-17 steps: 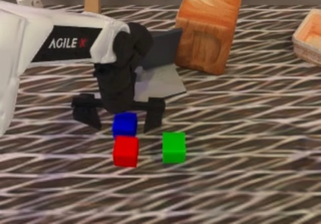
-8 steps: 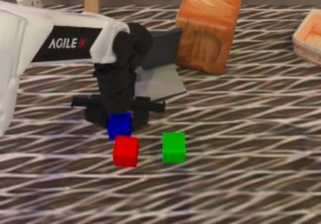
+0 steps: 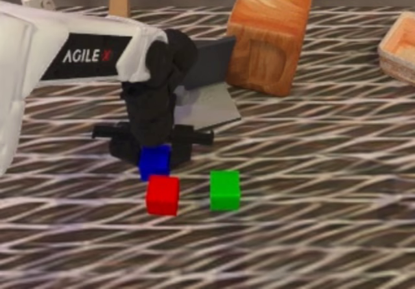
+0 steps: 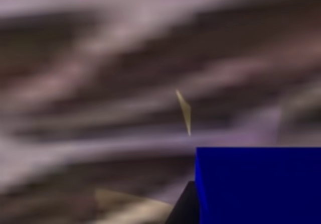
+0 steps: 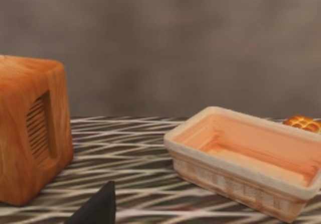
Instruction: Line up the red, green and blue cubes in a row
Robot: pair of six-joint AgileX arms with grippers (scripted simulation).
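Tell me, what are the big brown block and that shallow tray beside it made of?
The big block looks like varnished wood: orange-brown grain streaks, rounded edges, a slight sheen. The tray seems to be woven wicker or cane with a pale rim, judging by the fine basket-like pattern on its wall, though it may be only a printed texture.

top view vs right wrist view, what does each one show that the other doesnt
Only the top view shows the left tool closed on the blue cube, with the red cube and green cube beside each other nearer the camera. Only the right wrist view shows the inside of the basket and a bread roll behind it. Both show the large wooden block and the patterned table.
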